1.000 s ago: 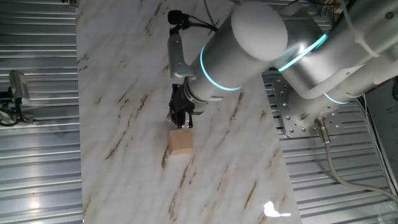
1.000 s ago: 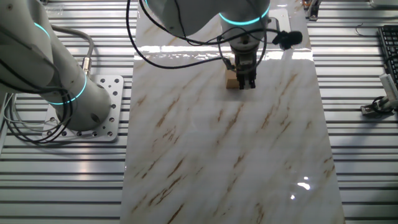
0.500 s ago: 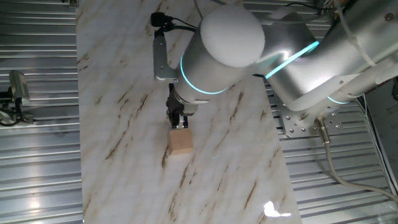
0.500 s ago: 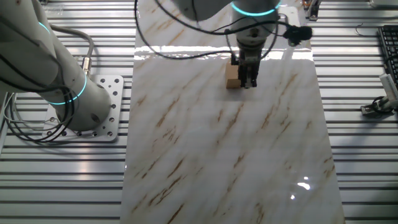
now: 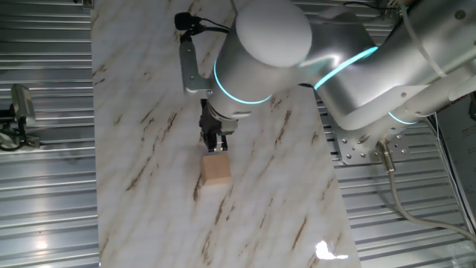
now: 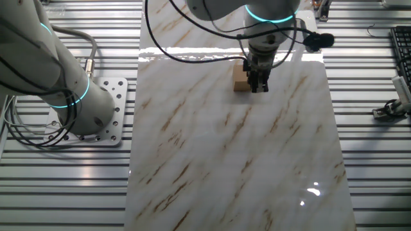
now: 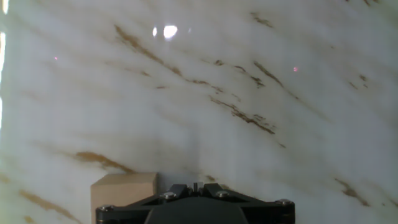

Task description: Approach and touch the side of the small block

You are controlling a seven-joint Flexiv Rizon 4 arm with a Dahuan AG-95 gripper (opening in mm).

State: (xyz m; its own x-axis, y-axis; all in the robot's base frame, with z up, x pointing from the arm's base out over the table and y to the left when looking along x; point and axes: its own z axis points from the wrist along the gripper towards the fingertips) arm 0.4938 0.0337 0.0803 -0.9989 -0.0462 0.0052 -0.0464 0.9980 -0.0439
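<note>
**Hand low beside the small block, near the bench's far end**

In one fixed view, start at the left: you see a small grey fixture [image 5: 21, 108] on the ribbed metal surface off the left edge of the bench [image 5: 141, 216]. Move right onto the marble-patterned top and you find the small block [image 5: 216, 170], a plain tan cube standing flat, roughly midway between the two long edges. The hand [image 5: 215, 146] comes down right at the block's upper side; its dark fingers look drawn close together, and from here its tip appears to meet or just clear the block's edge. You cannot settle which from this angle. Further right, the arm's large white joint with the cyan ring [image 5: 260, 56] fills the frame, and its perforated base plate [image 5: 357, 145] sits off the right edge.

In the other fixed view, the base plate [image 6: 103, 122] lies off the left edge. The small block [image 6: 239, 79] sits near the far edge, by a glare band, and the hand [image 6: 259, 85] stands just beside it on its right side, fingers narrow and together.

In the hand view, the small block [image 7: 123, 196] shows at the bottom left, just beside the black body of the hand [image 7: 194, 205]. The fingertips themselves show at the bottom centre there, but contact stays unconfirmed. The hand grips nothing.
</note>
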